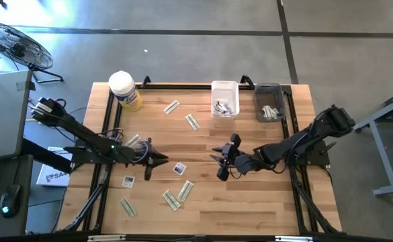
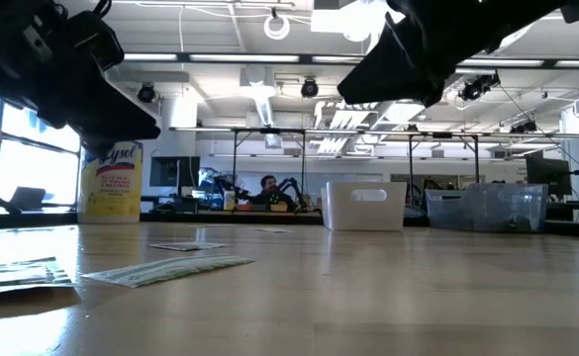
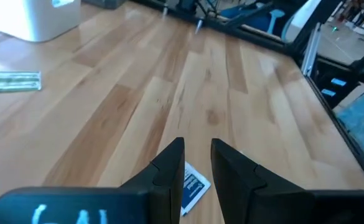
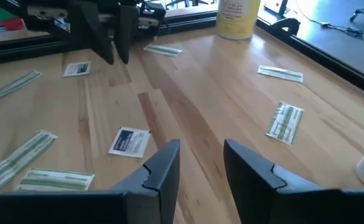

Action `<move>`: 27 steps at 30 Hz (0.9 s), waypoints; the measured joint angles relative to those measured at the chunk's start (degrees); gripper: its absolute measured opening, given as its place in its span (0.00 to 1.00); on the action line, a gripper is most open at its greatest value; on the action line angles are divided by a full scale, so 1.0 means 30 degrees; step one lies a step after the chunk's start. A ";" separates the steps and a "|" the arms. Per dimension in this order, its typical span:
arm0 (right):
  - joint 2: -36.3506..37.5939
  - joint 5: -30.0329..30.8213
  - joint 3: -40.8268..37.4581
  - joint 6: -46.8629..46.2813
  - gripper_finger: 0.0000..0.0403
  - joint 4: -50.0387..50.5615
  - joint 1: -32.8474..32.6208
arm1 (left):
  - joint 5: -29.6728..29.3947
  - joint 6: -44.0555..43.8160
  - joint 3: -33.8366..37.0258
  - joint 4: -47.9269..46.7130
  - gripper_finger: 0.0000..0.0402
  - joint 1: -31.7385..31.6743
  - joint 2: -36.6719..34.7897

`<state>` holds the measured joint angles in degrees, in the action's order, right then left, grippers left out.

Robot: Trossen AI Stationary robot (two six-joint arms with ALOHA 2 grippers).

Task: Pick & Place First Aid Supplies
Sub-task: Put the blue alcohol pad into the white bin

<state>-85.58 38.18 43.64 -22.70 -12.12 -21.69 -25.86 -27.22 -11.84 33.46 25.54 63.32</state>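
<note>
Yellow tub [image 1: 124, 90], white bin [image 1: 224, 98], grey bin [image 1: 269, 102], floor fan [image 1: 16, 46].

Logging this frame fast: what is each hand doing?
Left hand: open narrowly, holding nothing.
Right hand: open, holding nothing.

Two matte-black jointed arms, each pincer [image 1: 157, 161] [image 1: 219, 160] with angular fingers (dark cabling alongside).

Tub [image 1: 124, 90] upper left of bench [image 1: 250, 195]; two bins [image 1: 224, 98] upper right; packets [image 1: 176, 195] scattered lower left and centre.
</note>
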 joint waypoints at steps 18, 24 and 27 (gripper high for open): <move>0.0000 -0.0277 0.0000 0.0242 0.29 -0.0292 0.0015 | 0.1974 0.1574 -0.3550 -0.0191 0.44 0.0000 0.7164; 0.0000 -0.0431 0.0000 0.0242 0.29 -0.0292 0.0015 | 0.1914 0.1631 -0.4000 -0.0169 0.45 -0.0007 0.8737; 0.0000 -0.0450 0.0000 0.0242 0.29 -0.0299 0.0015 | 0.1060 0.1527 -0.4113 -0.0351 0.45 0.0000 0.9340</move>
<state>-85.58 36.83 43.64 -21.98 -13.02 -21.65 -22.68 -22.64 -24.18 32.40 25.54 91.34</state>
